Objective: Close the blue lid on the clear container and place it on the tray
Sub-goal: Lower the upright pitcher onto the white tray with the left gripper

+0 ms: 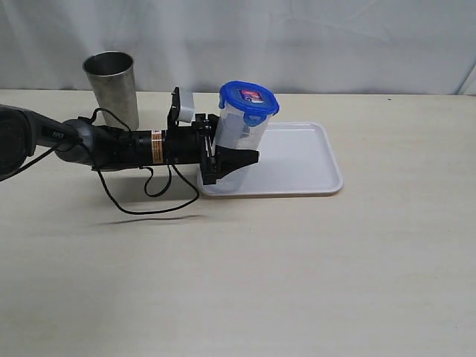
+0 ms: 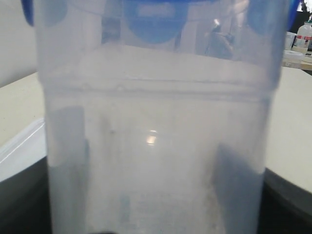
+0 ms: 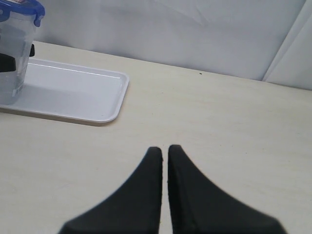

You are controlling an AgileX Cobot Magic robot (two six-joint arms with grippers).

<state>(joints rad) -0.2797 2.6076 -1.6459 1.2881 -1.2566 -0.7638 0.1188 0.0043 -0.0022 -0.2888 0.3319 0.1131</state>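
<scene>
A: Left gripper (image 1: pixel 245 149), state?

B: Clamped on the clear container (image 1: pixel 239 126), low on its body. One dark finger (image 2: pixel 234 185) on each side of the body, seen through the plastic in the wrist view.

A: Lid?

B: Blue lid (image 1: pixel 249 97) sits on the container's mouth, above the jaws. Flaps (image 2: pixel 155 22) hang down over the rim. Whether they are snapped, cannot tell.

A: Container against the tray (image 1: pixel 305 160)?

B: At the end of the tray nearest the left arm, leaning slightly. Base hidden behind the near finger in the exterior view; from the right wrist view it looks tilted over the tray floor. The rest of the tray stretches away beyond the fingertips.

A: Anything else near that arm?

B: Steel cup (image 1: pixel 113 85) beside the forearm, on the far side of it, apart from the container. Black cable (image 1: pixel 149 208) loops on the table (image 1: pixel 297 282) on the arm's near side.

A: Right gripper (image 3: pixel 165 151)?

B: Fingers pressed together, a hairline between them, nothing in them. It hangs over bare table; the tray lies well ahead of it.
</scene>
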